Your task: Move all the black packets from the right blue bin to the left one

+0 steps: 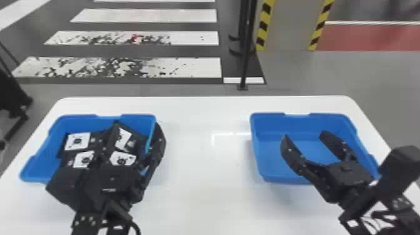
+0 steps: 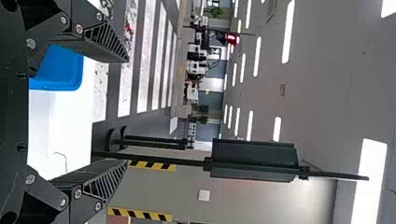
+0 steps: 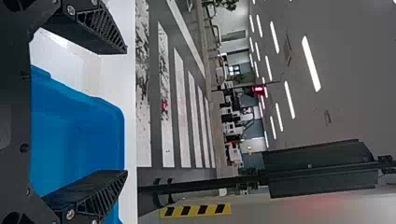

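In the head view my left gripper point(image 1: 136, 126) is over the right part of the left blue bin point(image 1: 103, 117), one finger by that bin's right wall. Several black packets point(image 1: 78, 141) with white labels lie inside, partly hidden by the arm. My right gripper point(image 1: 303, 135) hangs over the right blue bin point(image 1: 315, 116), whose bare floor shows between the fingers. The left wrist view has the left gripper point(image 2: 127, 112) with fingers wide apart and nothing between them. Equally spread is the right gripper point(image 3: 126, 112) in the right wrist view, beside the right bin's rim point(image 3: 117, 116).
Both bins stand on a white table point(image 1: 203, 175), with a broad strip of tabletop between them. Beyond the table's far edge, a dark pole point(image 1: 245, 62) rises from the floor near yellow-and-black striped posts point(image 1: 264, 25).
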Action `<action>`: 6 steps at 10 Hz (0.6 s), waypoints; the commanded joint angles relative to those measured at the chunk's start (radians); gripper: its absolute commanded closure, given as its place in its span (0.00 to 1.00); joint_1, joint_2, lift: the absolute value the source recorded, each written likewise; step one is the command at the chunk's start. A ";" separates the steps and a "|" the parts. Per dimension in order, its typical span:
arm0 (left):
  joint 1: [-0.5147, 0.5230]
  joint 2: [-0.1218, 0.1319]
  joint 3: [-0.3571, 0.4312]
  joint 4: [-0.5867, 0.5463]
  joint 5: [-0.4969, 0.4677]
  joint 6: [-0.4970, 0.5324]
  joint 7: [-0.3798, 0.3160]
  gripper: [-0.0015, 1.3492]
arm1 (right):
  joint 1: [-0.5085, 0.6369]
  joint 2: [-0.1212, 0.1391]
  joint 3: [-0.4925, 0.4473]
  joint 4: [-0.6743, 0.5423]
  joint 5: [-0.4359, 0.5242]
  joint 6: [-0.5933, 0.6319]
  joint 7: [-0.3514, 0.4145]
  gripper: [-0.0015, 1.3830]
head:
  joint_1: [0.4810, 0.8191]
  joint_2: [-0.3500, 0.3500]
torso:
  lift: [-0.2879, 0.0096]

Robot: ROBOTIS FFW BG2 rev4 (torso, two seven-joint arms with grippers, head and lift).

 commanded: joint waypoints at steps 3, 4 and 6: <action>0.027 0.004 -0.001 -0.012 0.052 -0.022 0.003 0.23 | 0.034 0.007 -0.002 -0.037 0.003 -0.040 -0.007 0.09 | 0.63 0.49 | 0.40; 0.032 0.003 0.005 -0.012 0.056 -0.039 0.003 0.23 | 0.036 0.007 -0.002 -0.035 -0.001 -0.045 -0.005 0.09 | 0.63 0.50 | 0.40; 0.039 0.001 0.011 -0.012 0.056 -0.051 0.005 0.23 | 0.036 0.009 -0.002 -0.035 -0.007 -0.047 -0.005 0.09 | 0.63 0.51 | 0.40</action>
